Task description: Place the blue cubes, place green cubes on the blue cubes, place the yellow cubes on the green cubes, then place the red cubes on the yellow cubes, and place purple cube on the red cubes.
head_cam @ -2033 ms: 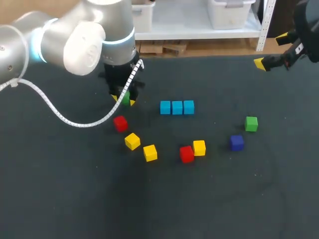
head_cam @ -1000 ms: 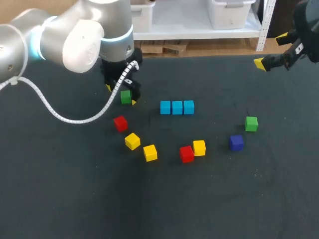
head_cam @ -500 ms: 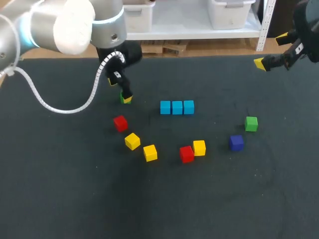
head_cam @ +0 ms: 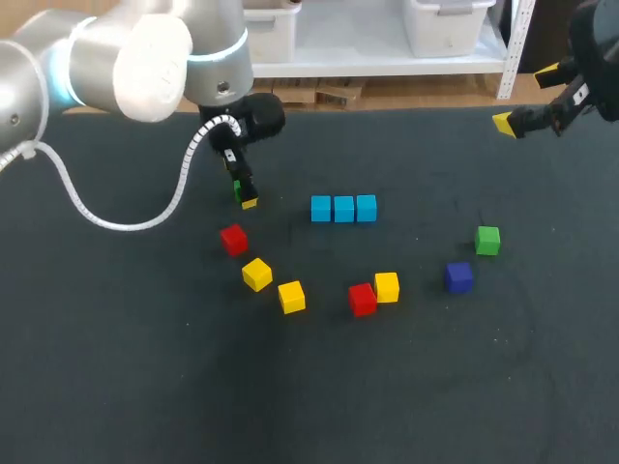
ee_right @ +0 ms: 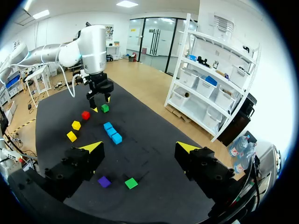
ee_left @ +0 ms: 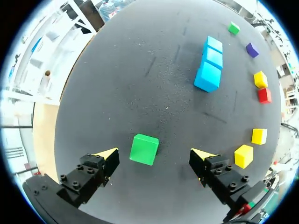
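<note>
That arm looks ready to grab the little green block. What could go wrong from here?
The green cube sits off-centre between the open fingers of the left gripper, nearer one of them, so closing might shove or twist it instead of gripping it squarely. The three blue cubes sit close together in a row, so a careless set-down could nudge them apart.
</note>
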{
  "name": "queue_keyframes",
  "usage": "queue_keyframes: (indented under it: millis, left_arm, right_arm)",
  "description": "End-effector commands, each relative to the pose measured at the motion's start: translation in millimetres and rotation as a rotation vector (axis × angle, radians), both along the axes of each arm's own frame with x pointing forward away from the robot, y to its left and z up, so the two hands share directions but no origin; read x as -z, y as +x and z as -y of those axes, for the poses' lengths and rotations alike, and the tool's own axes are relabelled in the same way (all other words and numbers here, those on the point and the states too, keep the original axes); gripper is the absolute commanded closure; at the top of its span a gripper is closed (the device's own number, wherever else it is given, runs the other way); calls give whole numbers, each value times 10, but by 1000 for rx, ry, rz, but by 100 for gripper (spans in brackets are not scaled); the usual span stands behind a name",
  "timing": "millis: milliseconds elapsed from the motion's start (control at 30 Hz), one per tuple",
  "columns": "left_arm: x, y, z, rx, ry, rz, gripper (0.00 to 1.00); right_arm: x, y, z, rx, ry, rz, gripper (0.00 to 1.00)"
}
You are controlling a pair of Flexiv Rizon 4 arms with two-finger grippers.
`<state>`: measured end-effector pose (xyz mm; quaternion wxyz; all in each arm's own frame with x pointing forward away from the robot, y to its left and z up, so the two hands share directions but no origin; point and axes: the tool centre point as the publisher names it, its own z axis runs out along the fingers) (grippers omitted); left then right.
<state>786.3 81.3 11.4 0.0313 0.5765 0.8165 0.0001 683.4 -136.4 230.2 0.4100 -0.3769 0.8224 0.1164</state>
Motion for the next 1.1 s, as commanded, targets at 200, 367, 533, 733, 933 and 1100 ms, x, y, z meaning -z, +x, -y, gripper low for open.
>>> queue_keyframes:
  millis: [200,367,533,733,933,1100]
  left_arm:
    - [64,92,2,42,3,-11,0]
    - [122,98,-35,45,6,-31,3]
    - [150,121,-44,41,-12,-27,18]
    - [164,113,-23,57,-20,-37,35]
    - [161,103,-2,61,-27,-26,100]
    - [28,51,-18,68,-47,-14,100]
  right_arm:
    - [16,-27,-18,16,-5,12,0]
    - [16,-27,-18,16,-5,12,0]
    - [16,-27,-18,16,-5,12,0]
    - [16,-27,-18,16,-5,12,0]
    - [16,-27,-18,16,-5,12,0]
    - [16,-27,-18,16,-5,12,0]
